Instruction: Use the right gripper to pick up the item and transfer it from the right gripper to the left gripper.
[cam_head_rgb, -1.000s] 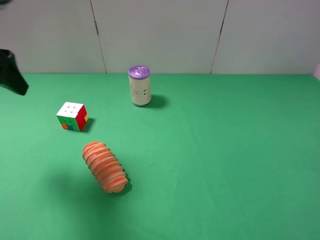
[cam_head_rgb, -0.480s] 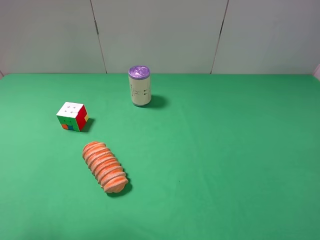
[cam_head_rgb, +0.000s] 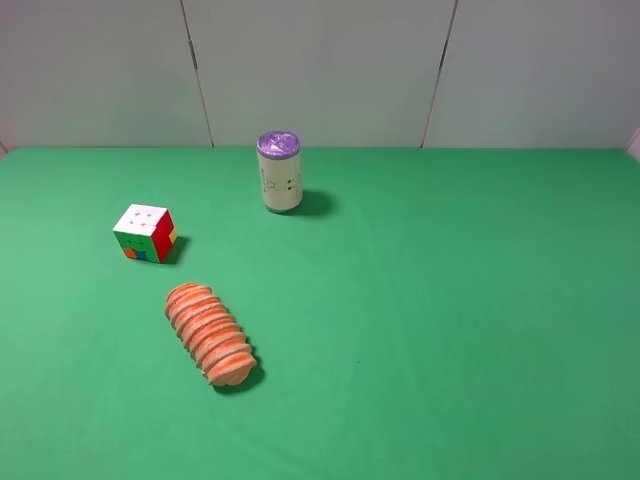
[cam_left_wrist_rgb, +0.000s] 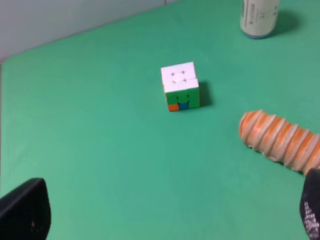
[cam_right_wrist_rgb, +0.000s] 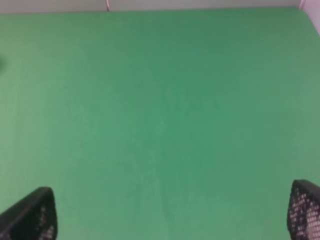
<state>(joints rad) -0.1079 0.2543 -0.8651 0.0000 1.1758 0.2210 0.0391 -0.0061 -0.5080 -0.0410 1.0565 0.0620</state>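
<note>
High view showing no arms; cube (cam_head_rgb: 144, 232) sitting on bench (cam_head_rgb: 450, 300) left side, loaf (cam_head_rgb: 209, 334) near in front, can (cam_head_rgb: 279, 171) standing behind. Left wrist view showing left gripper (cam_left_wrist_rgb: 165, 220) spread wide, holding nothing, cube ahead. Right wrist view showing right gripper (cam_right_wrist_rgb: 172, 217) spread wide over bare green cloth. Pale panelled wall (cam_head_rgb: 320, 70) running behind bench.

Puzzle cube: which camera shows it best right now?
The left wrist view: the puzzle cube appears largest and unobstructed there, white face up, green side facing the camera. The exterior high view shows it smaller, left of the can, with its red side too. The right wrist view shows only green table.
</note>
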